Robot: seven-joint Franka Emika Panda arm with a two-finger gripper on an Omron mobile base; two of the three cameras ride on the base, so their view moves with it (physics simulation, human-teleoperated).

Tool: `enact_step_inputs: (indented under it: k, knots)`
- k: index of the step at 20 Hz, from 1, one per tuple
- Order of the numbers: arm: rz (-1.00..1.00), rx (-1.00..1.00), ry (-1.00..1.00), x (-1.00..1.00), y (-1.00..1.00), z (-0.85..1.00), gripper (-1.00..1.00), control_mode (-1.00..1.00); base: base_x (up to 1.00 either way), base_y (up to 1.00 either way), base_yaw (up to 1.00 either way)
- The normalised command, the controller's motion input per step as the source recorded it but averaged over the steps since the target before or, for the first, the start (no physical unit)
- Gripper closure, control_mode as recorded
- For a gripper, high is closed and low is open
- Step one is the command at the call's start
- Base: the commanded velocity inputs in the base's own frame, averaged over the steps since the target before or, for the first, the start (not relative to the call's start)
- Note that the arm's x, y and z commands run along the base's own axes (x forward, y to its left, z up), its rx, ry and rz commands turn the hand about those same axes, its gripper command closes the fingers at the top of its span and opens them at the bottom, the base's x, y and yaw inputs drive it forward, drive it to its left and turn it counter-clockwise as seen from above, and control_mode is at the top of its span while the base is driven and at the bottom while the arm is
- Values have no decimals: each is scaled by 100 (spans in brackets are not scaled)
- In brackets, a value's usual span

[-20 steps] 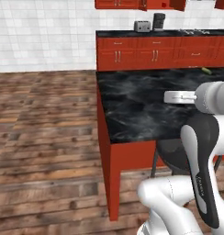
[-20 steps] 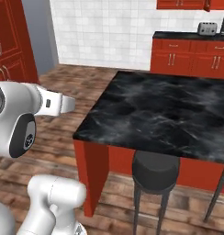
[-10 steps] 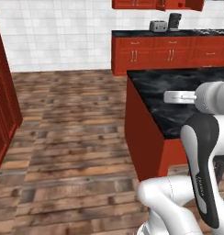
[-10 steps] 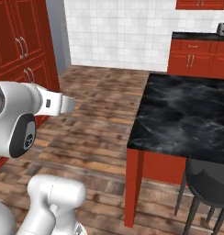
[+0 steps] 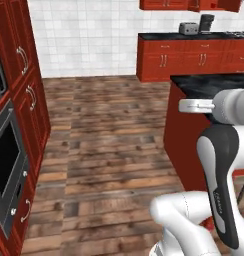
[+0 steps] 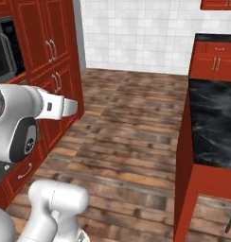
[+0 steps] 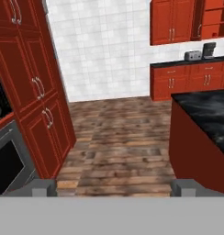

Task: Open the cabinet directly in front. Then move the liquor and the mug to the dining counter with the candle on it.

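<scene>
The claw [image 7: 114,187] is wide open and holds nothing. It hangs over the wooden floor [image 7: 118,137]. The dining counter [image 7: 210,119], black on a red base, is to the right. Tall red cupboards [image 7: 31,87] stand on the left.

Floor + counters, kitchen

Brown wood-plank floor [image 5: 109,145] runs betw. tall red cabinet wall [image 5: 24,115] w/ built-in oven and black marble dining counter [image 6: 214,125] on red base; visible part of its top is bare. Far wall counter [image 5: 194,36], black top, carries toaster [image 5: 188,28] + coffee machine [image 5: 206,22] side by side.
</scene>
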Motion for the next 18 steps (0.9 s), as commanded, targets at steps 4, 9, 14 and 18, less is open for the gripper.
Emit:
enact_step_inputs:
  k: [4, 9, 14, 18]
  knots:
    - [0, 0, 0, 0, 0, 0, -100, 100, 86, 91, -14]
    - [0, 0, 0, 0, 0, 0, -100, 100, 100, 40, -22]
    - [0, 0, 0, 0, 0, 0, -100, 100, 100, 29, -21]
    - [0, 0, 0, 0, 0, 0, -100, 100, 100, 20, -15]
